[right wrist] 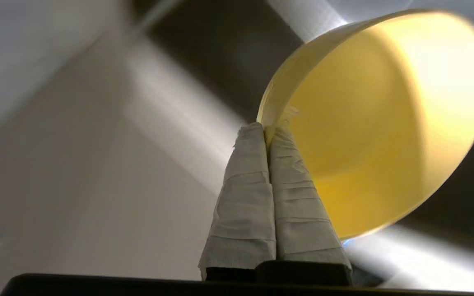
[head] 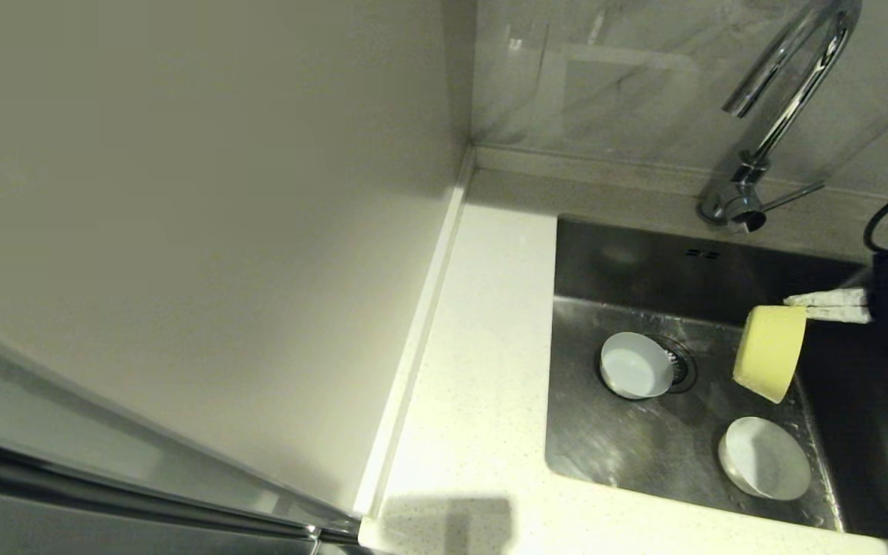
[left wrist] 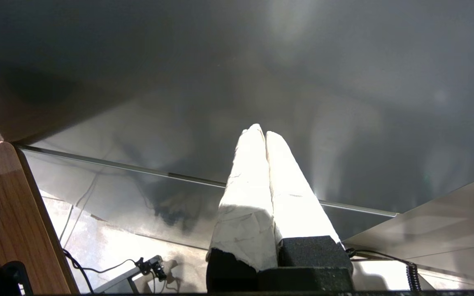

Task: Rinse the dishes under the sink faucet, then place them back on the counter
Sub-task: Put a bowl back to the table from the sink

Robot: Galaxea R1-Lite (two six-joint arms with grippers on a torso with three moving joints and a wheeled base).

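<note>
The white speckled stone bench [head: 482,339] ran beside the rectangular steel sink [head: 629,447]. The right gripper [head: 795,306], its arm mostly cut off, pinched the tilted yellow round bowl [head: 769,351] by its rim above the sink, below the chrome gooseneck faucet [head: 779,116]. The bluish-white bowl [head: 634,365] half hid the drain; the white bowl [head: 765,457] lay near the sink's front wall. The left gripper [left wrist: 260,133] was pressed together, away from the sink.

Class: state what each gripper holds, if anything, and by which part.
The right gripper pinches the round yellow bowl by its rim, tilted above the steel sink. The left gripper is shut on nothing.
</note>
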